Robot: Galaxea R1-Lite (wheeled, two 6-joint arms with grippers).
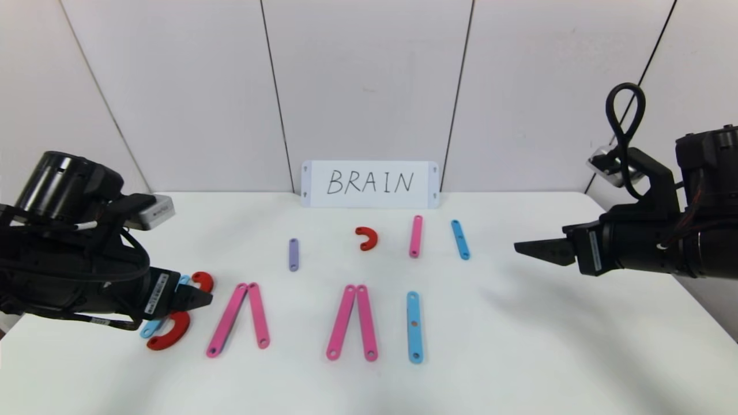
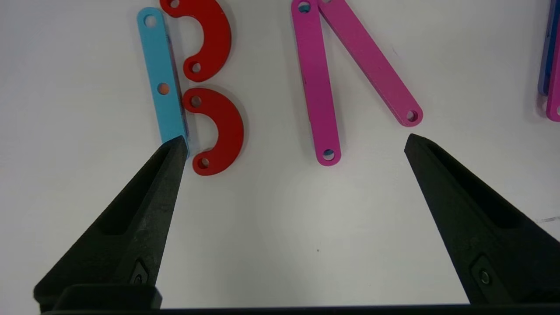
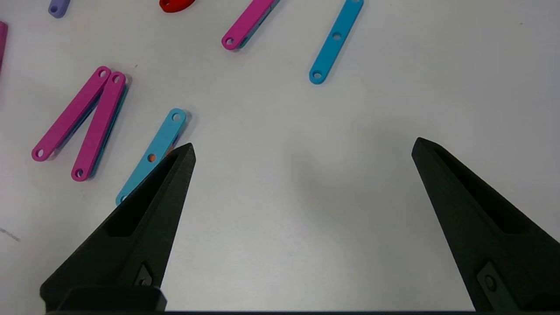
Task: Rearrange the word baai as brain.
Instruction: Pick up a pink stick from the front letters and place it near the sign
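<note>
The word lies in a front row on the white table [image 1: 519,346]. The B is a blue strip [image 2: 161,78] with two red curves [image 2: 214,35] [image 2: 225,131], partly hidden in the head view. Two pairs of pink strips [image 1: 237,318] [image 1: 351,323] form the A's. A blue strip [image 1: 414,327] is the I. My left gripper [image 1: 199,298] hovers open and empty over the B; it also shows in the left wrist view [image 2: 295,140]. My right gripper [image 1: 527,249] is open and empty above the table's right side, as the right wrist view [image 3: 304,148] shows.
Loose pieces lie in a back row: a purple strip [image 1: 293,254], a red curve [image 1: 366,238], a pink strip [image 1: 415,236] and a blue strip [image 1: 460,239]. A white card [image 1: 369,184] with handwritten BRAIN leans on the back wall.
</note>
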